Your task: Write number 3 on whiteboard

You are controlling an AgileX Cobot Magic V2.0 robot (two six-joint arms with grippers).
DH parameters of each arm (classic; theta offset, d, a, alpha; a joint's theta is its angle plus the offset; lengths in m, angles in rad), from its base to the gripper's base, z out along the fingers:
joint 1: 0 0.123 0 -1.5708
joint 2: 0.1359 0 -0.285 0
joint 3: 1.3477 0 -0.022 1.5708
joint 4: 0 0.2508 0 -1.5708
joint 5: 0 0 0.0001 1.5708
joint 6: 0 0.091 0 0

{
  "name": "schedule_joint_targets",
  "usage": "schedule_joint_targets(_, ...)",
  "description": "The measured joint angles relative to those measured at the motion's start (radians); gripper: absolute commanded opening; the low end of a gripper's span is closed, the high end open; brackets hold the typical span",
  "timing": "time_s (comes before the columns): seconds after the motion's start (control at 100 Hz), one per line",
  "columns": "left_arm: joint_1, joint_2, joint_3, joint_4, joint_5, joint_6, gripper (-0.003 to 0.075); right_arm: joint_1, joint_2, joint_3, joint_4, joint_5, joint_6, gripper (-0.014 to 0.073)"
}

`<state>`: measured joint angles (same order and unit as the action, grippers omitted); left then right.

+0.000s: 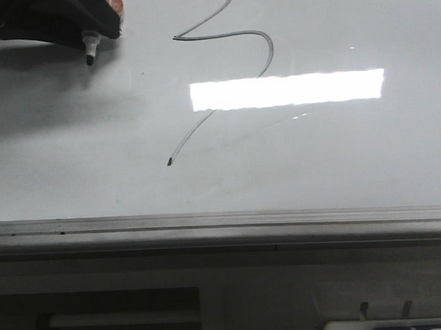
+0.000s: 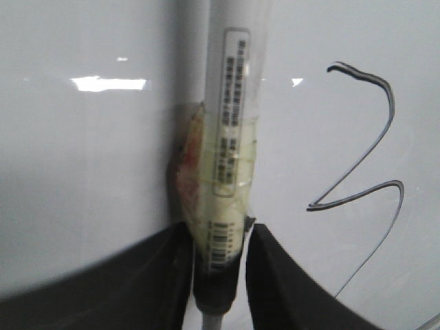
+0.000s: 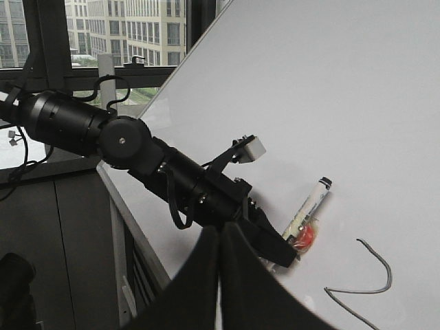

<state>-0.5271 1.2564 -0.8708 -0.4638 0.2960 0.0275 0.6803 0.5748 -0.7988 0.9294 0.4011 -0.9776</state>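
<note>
Marker (image 2: 223, 137) gripped by left gripper (image 2: 220, 254)
Tip off whiteboard (image 1: 336, 161), left of number 3 (image 1: 263, 44); right gripper (image 3: 220, 237) jaws closed, empty.

**Around the board: ledge, glare, windows**

Below, across the whole front view, a long grey ledge (image 1: 223, 230) of stacked horizontal strips; beneath it, dark recesses and a white-edged object (image 1: 389, 324) at lower right. Higher up, a bright rectangular reflection (image 1: 287, 89). Through the right wrist view, windows (image 3: 137, 31) onto pale multi-storey buildings (image 3: 158, 27), split by a dark frame post (image 3: 51, 41).
</note>
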Motion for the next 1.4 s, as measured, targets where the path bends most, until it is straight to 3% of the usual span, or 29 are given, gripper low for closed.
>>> schedule_joint_targets(0.28, 0.0, 0.0, -0.006, -0.017, 0.002, 0.0, 0.0445, 0.0, 0.0, 0.0, 0.0, 0.0, 0.0, -0.0049)
schedule_joint_targets(0.72, 0.0, -0.041, -0.004, -0.006, -0.002, 0.0, 0.0454, 0.0, 0.0, 0.0, 0.0, -0.018, 0.0, -0.0049)
schedule_joint_targets(1.06, 0.016, -0.288, 0.009, 0.121, 0.067, 0.001, 0.0452, 0.0, 0.0, 0.0, -0.026, -0.034, 0.0, -0.0049)
schedule_joint_targets(1.22, 0.016, -0.449, 0.009, 0.224, 0.183, 0.001, 0.04, 0.0, -0.017, 0.031, -0.054, -0.025, 0.0, -0.0049)
schedule_joint_targets(1.4, 0.016, -0.672, 0.019, 0.388, 0.448, 0.001, 0.0154, 0.0, -0.139, 0.23, -0.064, -0.149, 0.0, -0.0049)
